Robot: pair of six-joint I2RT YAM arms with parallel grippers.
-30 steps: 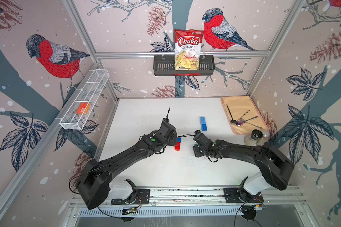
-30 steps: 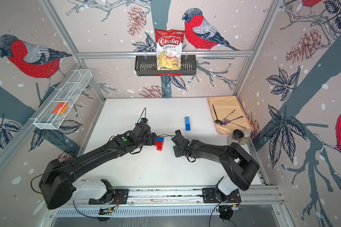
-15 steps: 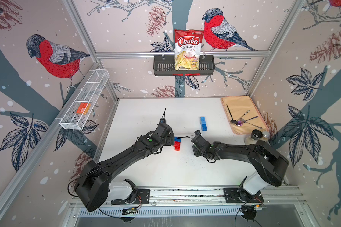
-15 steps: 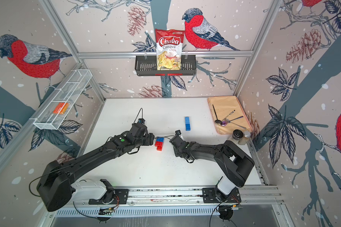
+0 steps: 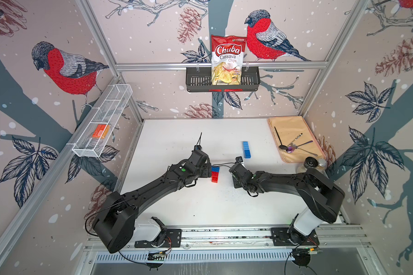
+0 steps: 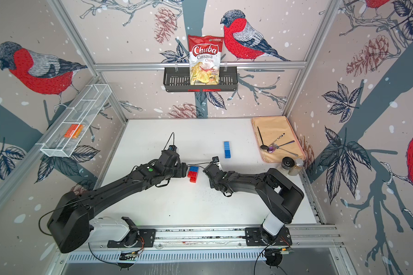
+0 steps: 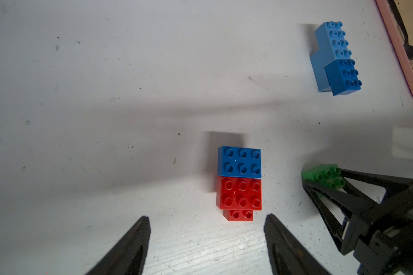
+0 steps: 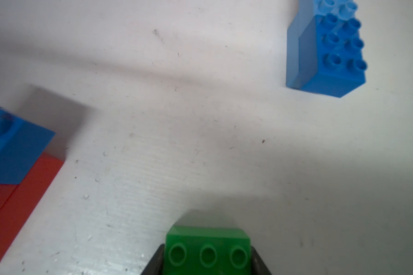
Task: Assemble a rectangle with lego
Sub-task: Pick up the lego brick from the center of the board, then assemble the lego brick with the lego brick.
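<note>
Now the right hand (image 7: 322, 178) presses its fingers on two opposite sides of the green brick (image 8: 208, 247) and is grasping it low by the tabletop (image 5: 177, 202). It is not lifted yet. It is near the joined blue brick (image 7: 239, 162) and red brick (image 7: 239, 194). The left hand (image 7: 207, 217) is released and empty, its fingers wide, just left of and above that group. For a good step, I think the grip should be square and firm so the brick does not turn. Carry it studs up, with edges parallel to the group, while the left hand steadies the group. The blue pair (image 7: 336, 59) lies well apart.
</note>
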